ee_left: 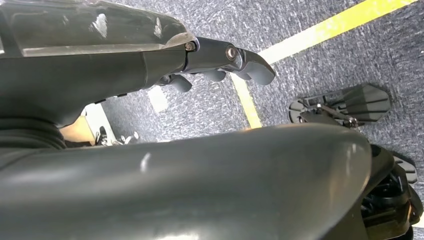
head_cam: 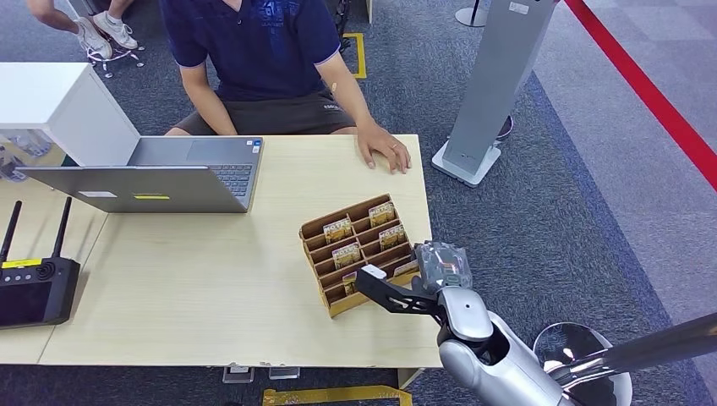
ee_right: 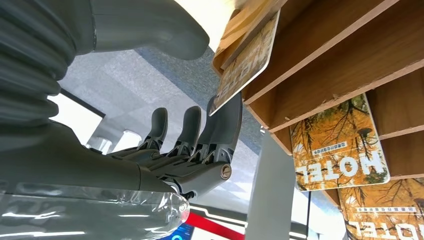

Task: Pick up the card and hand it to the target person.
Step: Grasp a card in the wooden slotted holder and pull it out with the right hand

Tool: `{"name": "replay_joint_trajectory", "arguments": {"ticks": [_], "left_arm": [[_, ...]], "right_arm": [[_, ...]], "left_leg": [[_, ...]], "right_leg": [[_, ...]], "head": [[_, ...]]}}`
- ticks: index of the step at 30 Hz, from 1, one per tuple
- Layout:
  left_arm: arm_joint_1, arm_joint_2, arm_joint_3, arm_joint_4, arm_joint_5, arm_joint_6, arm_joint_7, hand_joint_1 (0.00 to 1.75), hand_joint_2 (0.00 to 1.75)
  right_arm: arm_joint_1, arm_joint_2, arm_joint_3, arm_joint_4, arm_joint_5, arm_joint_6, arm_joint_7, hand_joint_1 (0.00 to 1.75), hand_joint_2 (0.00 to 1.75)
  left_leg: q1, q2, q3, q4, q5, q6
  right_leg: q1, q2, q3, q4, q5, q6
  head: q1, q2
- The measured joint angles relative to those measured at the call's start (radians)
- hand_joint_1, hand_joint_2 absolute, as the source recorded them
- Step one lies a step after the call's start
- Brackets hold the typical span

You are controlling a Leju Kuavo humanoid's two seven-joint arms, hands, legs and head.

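Note:
A wooden card holder [head_cam: 359, 254] stands on the table [head_cam: 186, 279] near its right front corner, with several yellow-brown hotel cards [head_cam: 338, 228] in its slots. My right hand [head_cam: 396, 293] reaches into the holder's front row. In the right wrist view its dark fingers [ee_right: 220, 125] touch the edge of a card [ee_right: 247, 62] that sits in a front slot, and the thumb [ee_right: 150, 25] is close on the card's other side with a small gap. Other hotel cards [ee_right: 340, 145] lie in slots behind. The person [head_cam: 254, 51] sits across the table, one hand [head_cam: 385, 152] flat on it. My left hand [ee_left: 215, 62] hangs by my body, holding nothing.
An open laptop [head_cam: 169, 173] stands at the table's far left, a black controller with antennas [head_cam: 34, 288] at the left edge, and a white box [head_cam: 59, 106] behind. A grey floor stand [head_cam: 490, 93] rises right of the table. A red line [head_cam: 651, 93] crosses the carpet.

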Motion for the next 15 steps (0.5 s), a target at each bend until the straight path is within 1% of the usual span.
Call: {"name": "replay_joint_trajectory", "arguments": {"ticks": [9, 14, 15], "left_arm": [[0.000, -0.001, 0.000, 0.000, 0.002, 0.000, 0.000, 0.00, 0.00], [0.000, -0.002, 0.000, 0.000, 0.003, 0.000, 0.000, 0.00, 0.00], [0.000, -0.002, 0.000, 0.000, 0.003, 0.000, 0.000, 0.00, 0.00]], "right_arm": [[0.000, -0.001, -0.004, 0.000, 0.000, -0.001, -0.002, 0.95, 1.75], [0.000, -0.001, -0.005, 0.000, 0.000, -0.001, -0.002, 1.07, 1.75], [0.000, -0.001, -0.005, 0.000, 0.000, -0.001, -0.002, 1.14, 1.75]], "left_leg": [[0.000, 0.000, 0.000, 0.000, 0.000, 0.000], [0.000, 0.000, 0.000, 0.000, 0.000, 0.000], [0.000, 0.000, 0.000, 0.000, 0.000, 0.000]], "right_leg": [[0.000, 0.000, 0.000, 0.000, 0.000, 0.000], [0.000, 0.000, 0.000, 0.000, 0.000, 0.000], [0.000, 0.000, 0.000, 0.000, 0.000, 0.000]], "head": [[0.000, 0.000], [0.000, 0.000], [0.000, 0.000]]}}
